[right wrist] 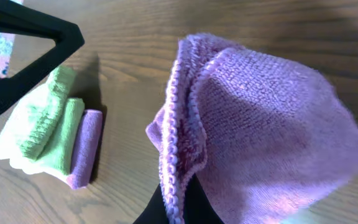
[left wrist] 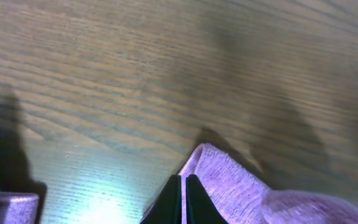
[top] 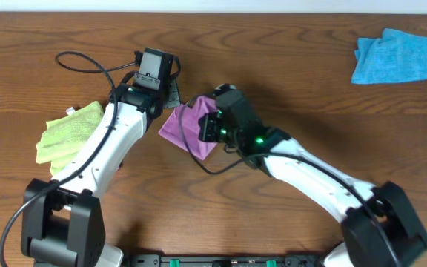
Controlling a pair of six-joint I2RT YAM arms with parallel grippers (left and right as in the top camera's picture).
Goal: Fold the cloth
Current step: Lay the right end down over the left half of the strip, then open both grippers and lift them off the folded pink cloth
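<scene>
The purple cloth (top: 186, 124) is bunched between my two arms at the table's middle. My left gripper (top: 171, 102) is at its upper left corner. In the left wrist view the black fingers (left wrist: 182, 182) are pressed together, with the cloth's corner (left wrist: 229, 186) rising just past their tips. My right gripper (top: 208, 127) is on the cloth's right side. The right wrist view shows the cloth's stitched edge (right wrist: 179, 124) running down between the shut fingers (right wrist: 176, 214), and the rest (right wrist: 266, 143) balloons above them.
A folded lime-green cloth (top: 69, 132) lies to the left under my left arm, with a purple folded strip (right wrist: 86, 149) beside it. A bright blue cloth (top: 397, 56) lies at the far right. My left arm's black body (right wrist: 30, 37) fills the right wrist view's upper left.
</scene>
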